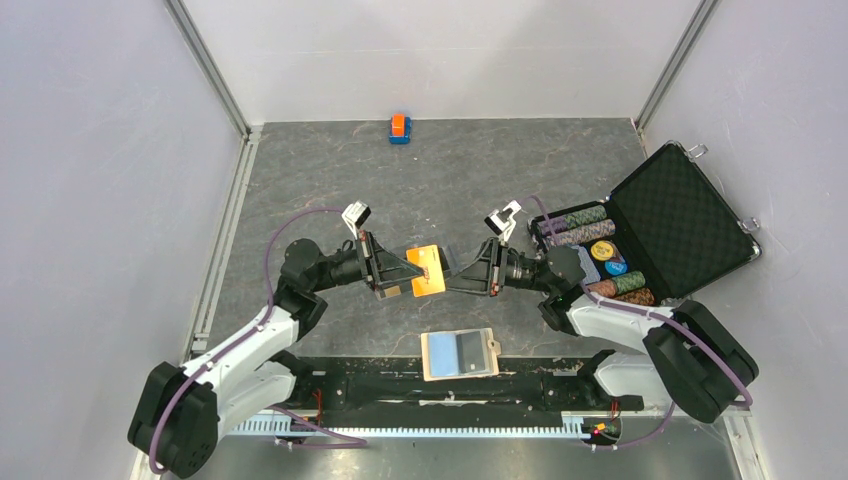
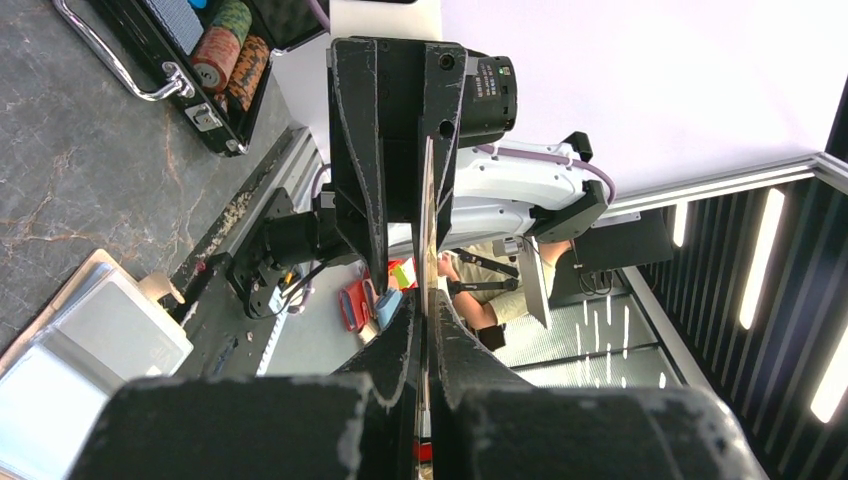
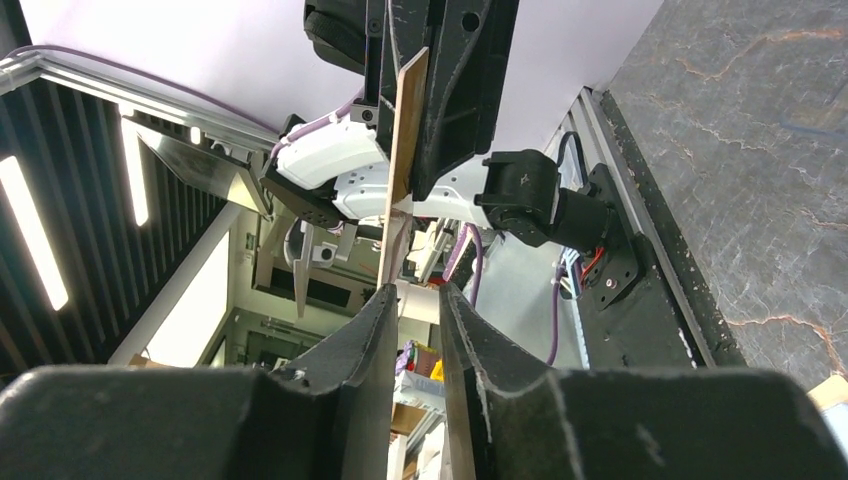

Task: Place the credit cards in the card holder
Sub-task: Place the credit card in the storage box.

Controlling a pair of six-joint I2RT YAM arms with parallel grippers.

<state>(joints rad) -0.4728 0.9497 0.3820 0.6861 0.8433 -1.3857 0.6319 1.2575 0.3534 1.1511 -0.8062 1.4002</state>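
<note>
An orange credit card (image 1: 428,270) is held above the table between the two arms. My left gripper (image 1: 408,268) is shut on it; the card shows edge-on (image 2: 428,200) between its fingers in the left wrist view. My right gripper (image 1: 456,272) faces it with its jaws a little apart. In the right wrist view the card (image 3: 405,130) ends right at the mouth of the right gripper (image 3: 415,287), close to one fingertip. The tan card holder (image 1: 459,354) lies flat near the front edge with a light blue card in it, and it also shows in the left wrist view (image 2: 80,340).
An open black foam-lined case (image 1: 680,215) with poker chips and a blue deck stands at the right. A small orange-and-blue block (image 1: 400,128) sits at the far back. Metal frame posts and white walls close in the table on the left, right and back.
</note>
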